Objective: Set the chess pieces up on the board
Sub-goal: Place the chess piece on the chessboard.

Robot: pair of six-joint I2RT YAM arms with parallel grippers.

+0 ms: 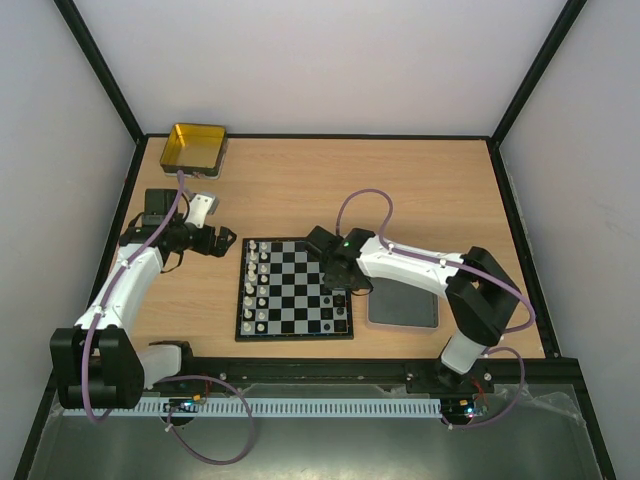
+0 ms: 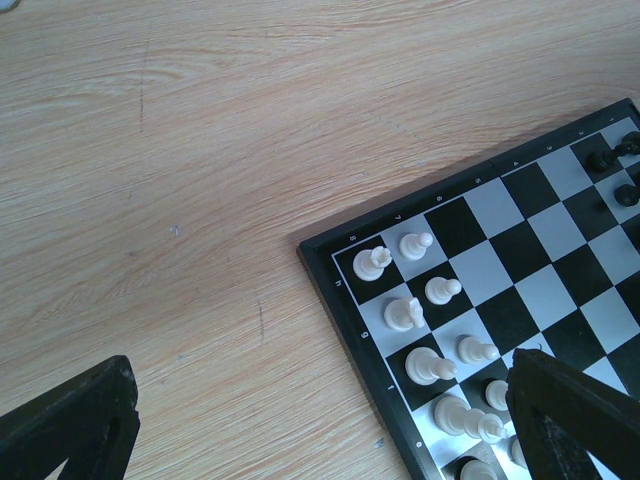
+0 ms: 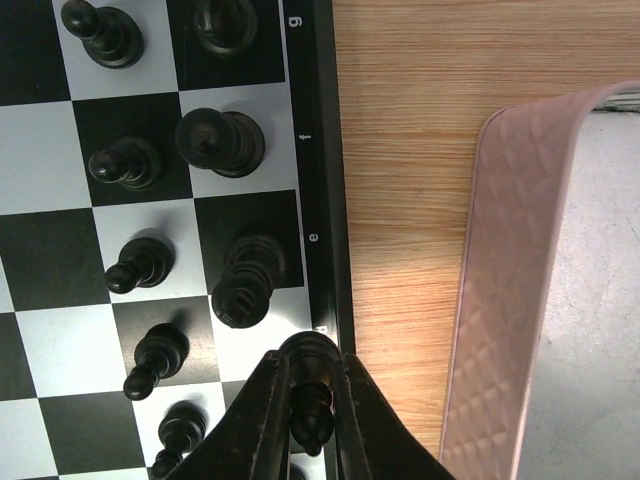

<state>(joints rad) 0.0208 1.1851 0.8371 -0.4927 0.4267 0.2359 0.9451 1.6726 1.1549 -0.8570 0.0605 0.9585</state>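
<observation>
Because the right gripper (image 3: 308,400) is clamped on a black piece (image 3: 306,352), with its jaws nearly together and the figurine pinched between the fingertips, the next move turns on where the free square lies from those tips. In the right wrist view the piece's long axis seems to run along the fingers. Whether its base already touches the board (image 3: 320,200) cannot be told. Straight ahead of the fingertips a file of larger black pieces (image 3: 222,140) runs away along the board's rim. The nearest, a tall one (image 3: 245,285), stands just beyond the tips and a little to their left. A file of smaller black pieces (image 3: 125,160) stands one square further left. The held piece hangs close against the rim, so the centre of its square appears to lie slightly left of the fingers. Any setting-down probably needs a small shift that way without brushing the tall neighbour. The grey tray (image 3: 510,300) lies to the gripper's right, apart from the board. The left gripper (image 2: 320,360) hangs with its jaws wide and nothing between them, over the bare table (image 2: 200,150). The white pieces (image 2: 420,320) are ahead and to its right, so the left arm is plainly the nearer one.
</observation>
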